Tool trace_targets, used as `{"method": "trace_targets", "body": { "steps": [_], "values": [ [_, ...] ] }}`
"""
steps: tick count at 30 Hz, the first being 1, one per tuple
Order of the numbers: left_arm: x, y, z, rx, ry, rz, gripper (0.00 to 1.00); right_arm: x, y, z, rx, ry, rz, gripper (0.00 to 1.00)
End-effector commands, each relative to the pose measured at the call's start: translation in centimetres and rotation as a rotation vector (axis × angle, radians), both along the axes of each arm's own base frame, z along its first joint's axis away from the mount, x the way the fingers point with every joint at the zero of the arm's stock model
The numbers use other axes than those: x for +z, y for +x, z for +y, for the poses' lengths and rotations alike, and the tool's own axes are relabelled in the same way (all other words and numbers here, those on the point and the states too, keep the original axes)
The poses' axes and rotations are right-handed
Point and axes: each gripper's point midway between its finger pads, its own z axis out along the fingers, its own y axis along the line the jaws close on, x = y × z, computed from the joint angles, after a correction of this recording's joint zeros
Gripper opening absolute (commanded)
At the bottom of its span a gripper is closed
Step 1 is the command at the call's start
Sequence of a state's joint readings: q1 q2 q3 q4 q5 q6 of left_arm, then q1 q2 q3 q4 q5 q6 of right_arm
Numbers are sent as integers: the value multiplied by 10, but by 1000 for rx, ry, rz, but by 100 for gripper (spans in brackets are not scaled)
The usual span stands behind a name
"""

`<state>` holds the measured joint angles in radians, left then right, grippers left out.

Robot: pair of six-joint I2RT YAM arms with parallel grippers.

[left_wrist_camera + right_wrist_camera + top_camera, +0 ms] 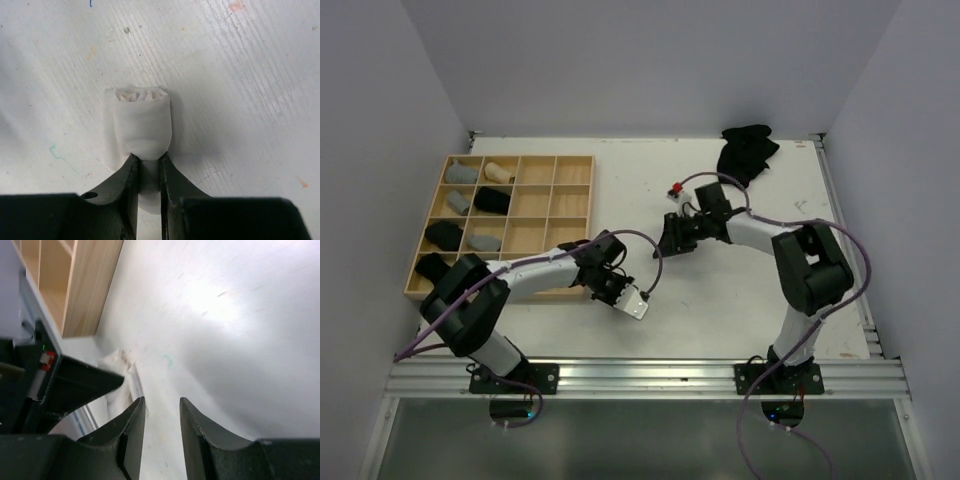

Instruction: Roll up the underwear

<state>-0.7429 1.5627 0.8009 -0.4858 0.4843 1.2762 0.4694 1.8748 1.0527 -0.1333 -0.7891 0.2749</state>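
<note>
A white underwear roll [142,125] lies on the white table, its spiral end facing away in the left wrist view. My left gripper [148,161] is shut on the near end of this roll, the cloth pinched between both jaws. From above, the roll [636,303] sits just off the tray's near right corner, at the tip of my left gripper [623,293]. My right gripper [671,240] hovers a little beyond it. In its own view the right gripper [161,402] stands open over bare table, with the white roll [119,377] to its left.
A wooden grid tray [575,160] at the left holds several rolled garments, among them a grey one [461,173], a beige one [499,171] and a black one [492,200]. A heap of black underwear [746,150] lies at the far right of the table.
</note>
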Motion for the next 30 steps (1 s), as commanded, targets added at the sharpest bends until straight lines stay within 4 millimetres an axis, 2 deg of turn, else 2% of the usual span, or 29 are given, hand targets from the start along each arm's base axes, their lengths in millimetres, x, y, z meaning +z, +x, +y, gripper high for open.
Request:
{"method": "trace_targets", "body": {
  "steps": [1, 2, 3, 4, 5, 6, 7, 8, 9, 10, 11, 12, 15, 16, 18, 22, 23, 25, 26, 27, 30],
  "values": [
    [-34, -60, 49, 41, 247, 290, 9, 60, 44, -32, -184, -19, -185, 38],
    [-39, -62, 49, 58, 272, 328, 9, 67, 44, -37, -203, -24, -203, 37],
    [-34, -53, 39, 77, 262, 335, 9, 93, 45, -44, -239, -16, -279, 37],
    [-38, -59, 42, 107, 301, 415, 9, 94, 39, -51, -254, -31, -294, 36],
    [-36, -57, 37, 125, 304, 447, 9, 103, 34, -55, -269, -28, -323, 36],
    [-30, -39, 25, 159, 274, 448, 10, 123, 28, -63, -298, -21, -387, 35],
    [-33, -44, 24, 184, 300, 534, 11, 121, 18, -69, -309, -27, -393, 34],
    [-33, -39, 21, 200, 302, 559, 13, 123, 11, -74, -323, -29, -404, 33],
    [-28, -22, 11, 229, 274, 564, 13, 131, -3, -80, -335, -14, -435, 32],
    [-28, -19, 11, 246, 292, 594, 15, 133, -10, -83, -340, -9, -445, 30],
    [-39, -18, 12, 259, 321, 632, 17, 130, -19, -88, -345, -15, -439, 29],
    [-37, -2, 5, 274, 304, 626, 17, 133, -26, -90, -347, -5, -451, 28],
    [-52, 13, 6, 319, 352, 668, 17, 137, -51, -97, -363, 18, -465, 26],
    [-59, 12, 8, 324, 378, 695, 17, 137, -58, -99, -375, 27, -475, 26],
    [-61, 21, 5, 347, 372, 703, 17, 127, -71, -94, -352, 13, -460, 26],
    [-67, 21, 5, 359, 379, 726, 17, 104, -84, -77, -248, -86, -484, 29],
    [-68, 20, 6, 361, 382, 730, 17, 90, -89, -67, -199, -133, -472, 31],
    [-69, 20, 7, 365, 384, 725, 17, 86, -87, -56, -129, -175, -531, 35],
    [-70, 17, 8, 365, 389, 730, 17, 72, -90, -46, -73, -223, -537, 39],
    [-71, 18, 9, 369, 388, 724, 17, 75, -86, -39, -25, -237, -588, 40],
    [-72, 19, 9, 374, 381, 713, 23, 58, -84, -17, 122, -306, -653, 42]
  ]
}}
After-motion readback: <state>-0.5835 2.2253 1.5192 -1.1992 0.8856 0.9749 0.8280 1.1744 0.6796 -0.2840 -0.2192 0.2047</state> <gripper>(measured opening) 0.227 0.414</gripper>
